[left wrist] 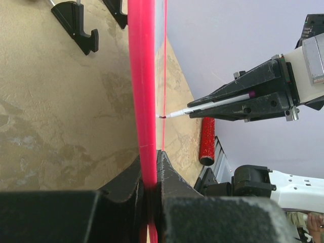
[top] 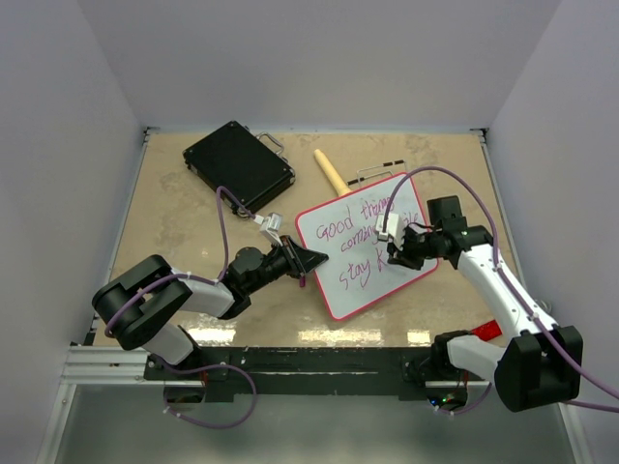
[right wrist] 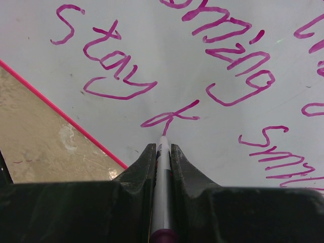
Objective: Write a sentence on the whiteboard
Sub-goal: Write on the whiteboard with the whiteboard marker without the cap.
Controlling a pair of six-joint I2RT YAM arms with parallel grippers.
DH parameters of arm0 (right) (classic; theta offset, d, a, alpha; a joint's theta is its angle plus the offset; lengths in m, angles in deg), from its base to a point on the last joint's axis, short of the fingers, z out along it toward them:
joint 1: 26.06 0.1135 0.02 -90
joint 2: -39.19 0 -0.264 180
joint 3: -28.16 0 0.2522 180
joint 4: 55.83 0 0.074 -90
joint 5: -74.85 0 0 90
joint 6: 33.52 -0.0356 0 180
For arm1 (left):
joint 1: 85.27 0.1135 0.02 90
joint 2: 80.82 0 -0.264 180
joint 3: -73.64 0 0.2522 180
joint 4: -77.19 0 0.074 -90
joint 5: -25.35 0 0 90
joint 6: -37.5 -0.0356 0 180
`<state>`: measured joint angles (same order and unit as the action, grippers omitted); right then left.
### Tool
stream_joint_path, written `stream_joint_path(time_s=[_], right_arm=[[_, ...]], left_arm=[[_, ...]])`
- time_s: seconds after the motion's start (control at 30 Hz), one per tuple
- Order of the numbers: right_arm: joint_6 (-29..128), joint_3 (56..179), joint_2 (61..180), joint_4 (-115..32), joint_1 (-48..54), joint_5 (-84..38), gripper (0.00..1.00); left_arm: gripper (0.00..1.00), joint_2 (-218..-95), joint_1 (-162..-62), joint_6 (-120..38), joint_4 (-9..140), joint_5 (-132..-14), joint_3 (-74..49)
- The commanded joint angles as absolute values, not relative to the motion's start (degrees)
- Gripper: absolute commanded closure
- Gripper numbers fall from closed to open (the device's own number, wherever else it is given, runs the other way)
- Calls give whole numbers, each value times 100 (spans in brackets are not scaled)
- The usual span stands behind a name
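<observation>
Top external view: right gripper [top: 392,246] hides part of the sentence [top: 329,230].
Board place: whiteboard [top: 360,295] askew, right of centre; left gripper [top: 308,261] jaws clamp its left rim.
Pen: marker [right wrist: 162,149] pinched in right jaws, tip on "k".
Surface: table [top: 193,222] beige, marbled; pale walls [top: 290,58].

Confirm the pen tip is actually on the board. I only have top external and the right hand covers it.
Observer: Yes. In the right wrist view, the marker in the right hand has its tip on the whiteboard. It sits at the foot of a partial "k" after "stay".
Operator: Left hand clamped on the board, or just resting against it?
Observer: Clamped. In the left wrist view, the left hand is shut on the red rim, which shows edge-on.
</observation>
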<state>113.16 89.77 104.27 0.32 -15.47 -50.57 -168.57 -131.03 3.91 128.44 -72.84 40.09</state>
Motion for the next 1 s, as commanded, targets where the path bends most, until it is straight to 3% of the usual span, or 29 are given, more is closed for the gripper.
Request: stream_joint_path(time_s=[0.0, 0.17, 0.5, 0.97], right_arm=[[11265, 8982, 10265, -84, -1534, -5100, 100], [10772, 9149, 10080, -523, -1534, -5409, 100], [10262, 8973, 10062, -1148, -1525, -4864, 100], [10464, 8947, 10248, -823, -1534, -4802, 100]], left_arm=[[100, -16810, -13115, 147, 13445, -7493, 3861], [100, -16722, -13115, 120, 13383, -7458, 3896], [100, -16731, -13124, 129, 13453, -7476, 3914], [100, -16731, -13115, 129, 13436, -7476, 3905]])
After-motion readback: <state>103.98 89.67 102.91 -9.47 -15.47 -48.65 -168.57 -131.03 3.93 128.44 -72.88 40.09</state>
